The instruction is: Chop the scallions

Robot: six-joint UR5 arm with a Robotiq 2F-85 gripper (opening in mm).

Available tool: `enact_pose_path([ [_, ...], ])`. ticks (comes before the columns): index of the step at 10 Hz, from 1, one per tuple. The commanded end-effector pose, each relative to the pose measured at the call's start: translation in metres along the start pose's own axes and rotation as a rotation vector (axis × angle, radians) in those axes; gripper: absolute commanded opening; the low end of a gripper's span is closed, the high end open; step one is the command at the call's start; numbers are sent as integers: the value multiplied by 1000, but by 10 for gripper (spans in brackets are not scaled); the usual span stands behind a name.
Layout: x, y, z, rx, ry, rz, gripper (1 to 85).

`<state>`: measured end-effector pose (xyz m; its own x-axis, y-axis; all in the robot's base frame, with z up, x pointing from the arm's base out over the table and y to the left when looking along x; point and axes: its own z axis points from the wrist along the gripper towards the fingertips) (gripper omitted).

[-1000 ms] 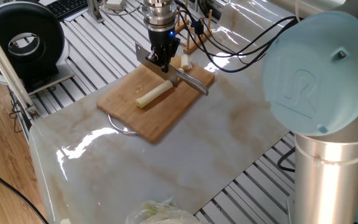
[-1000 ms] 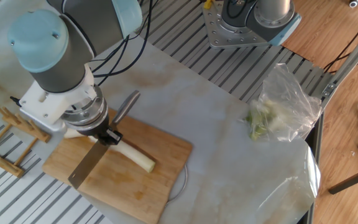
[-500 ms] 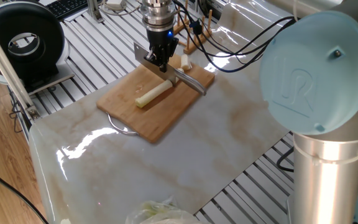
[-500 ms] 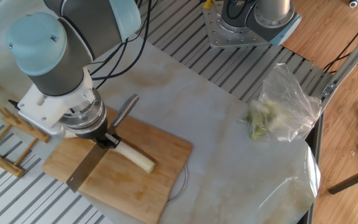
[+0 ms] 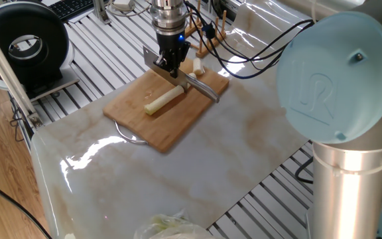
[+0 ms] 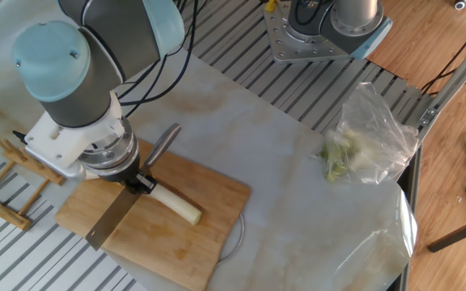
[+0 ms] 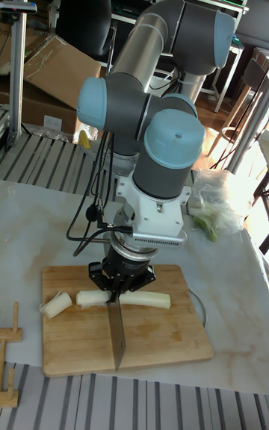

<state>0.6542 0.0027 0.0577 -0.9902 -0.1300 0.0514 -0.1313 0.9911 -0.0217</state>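
1. The cutting board (image 7: 97, 340) lies at one end of the marble-topped table (image 5: 178, 179), close to the table's edge there, with slatted metal framing beyond it.
2. The gripper (image 7: 119, 290) is clamped on a knife (image 6: 112, 218) — the blade points out over the board toward its free edge, and the metal handle (image 6: 163, 142) sticks out the opposite way, past the board and over the marble.
3. The scallions (image 7: 142, 300) lie across the board: a long pale stalk on one side of the blade, a shorter piece (image 7: 91, 297) on the other, and a small cut chunk (image 7: 55, 305) nearer the board's end.
4. In the tall fixed view the blade meets the stalk right between the long part and the shorter piece; whether the cut is fully through there cannot be told.
5. Open board surface remains on the side of the stalk toward the blade tip; most of the marble away from the board is bare.
6. A wooden rack (image 6: 6, 174) stands just off the board's end, on the slatted frame.
7. A clear plastic bag (image 6: 370, 137) sits near the far edge of the table, well apart from the board — it holds a pale leafy green bundle (image 6: 342, 158).
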Motion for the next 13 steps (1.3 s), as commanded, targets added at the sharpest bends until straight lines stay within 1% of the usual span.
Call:
enact_pose_path([
  [1,2,3,-8,-9,11,10,13],
  [2,3,4,-10,-12,13,10,13],
  [3,2,6,-8,-18,8,11,13],
  [5,-6,2,5,-16,-34,6,13],
  [6,-6,1,5,-14,-35,5,13],
  [7,-7,1,2,-12,-36,5,13],
  [8,-10,3,-6,-12,-27,5,13],
  [9,-18,5,-17,-16,-38,-3,13],
  [10,-24,6,-22,-15,-57,-9,13],
  [11,-30,9,-18,-22,-81,-3,13],
  [12,-32,9,-15,-24,-94,-4,13],
  [13,-30,8,-11,-26,-94,-4,13],
])
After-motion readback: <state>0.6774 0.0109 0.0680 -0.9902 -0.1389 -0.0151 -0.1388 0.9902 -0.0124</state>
